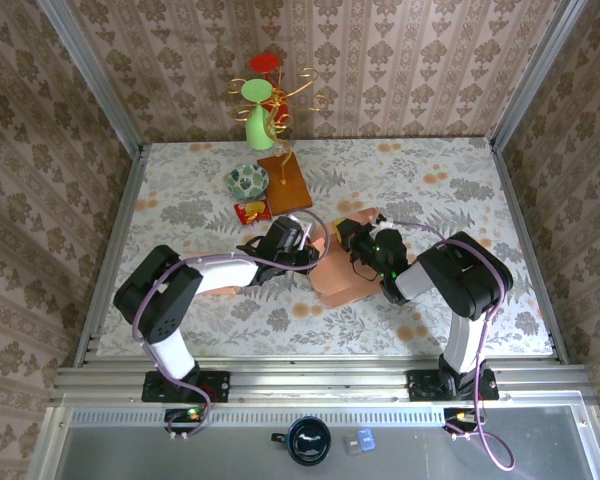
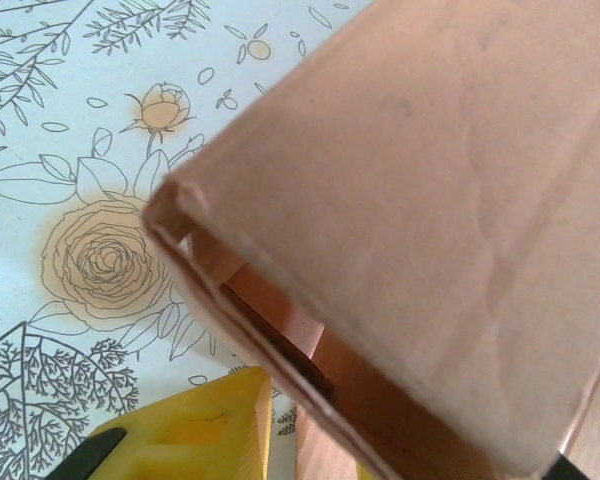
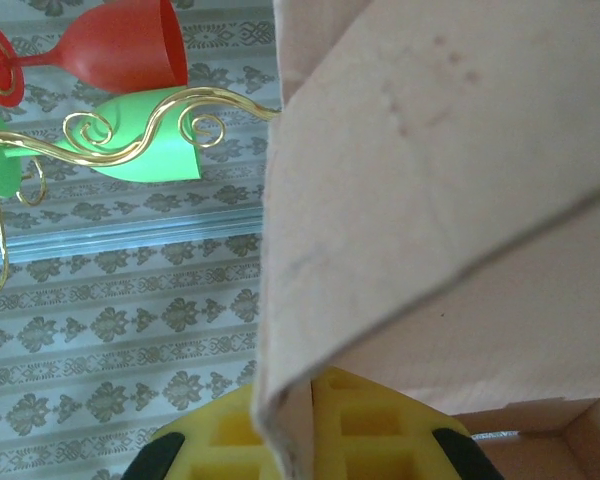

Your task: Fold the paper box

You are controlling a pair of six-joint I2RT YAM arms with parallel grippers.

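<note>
Placement: the box [image 1: 338, 280] lies half formed just on the near side of the board [image 1: 285, 180], with both arms at it. The right gripper [image 3: 290, 440] is pressed together on a flap edge, while the left gripper [image 1: 298, 240] stands at the box wall facing the board, one pad [image 2: 195, 430] just clear of the card; whether it clamps cannot be told. To seat the fold well, use the right pinch as an anchor, set the left pad squarely against the wall along the crease, and press evenly so the doubled wall neither buckles nor springs out.
</note>
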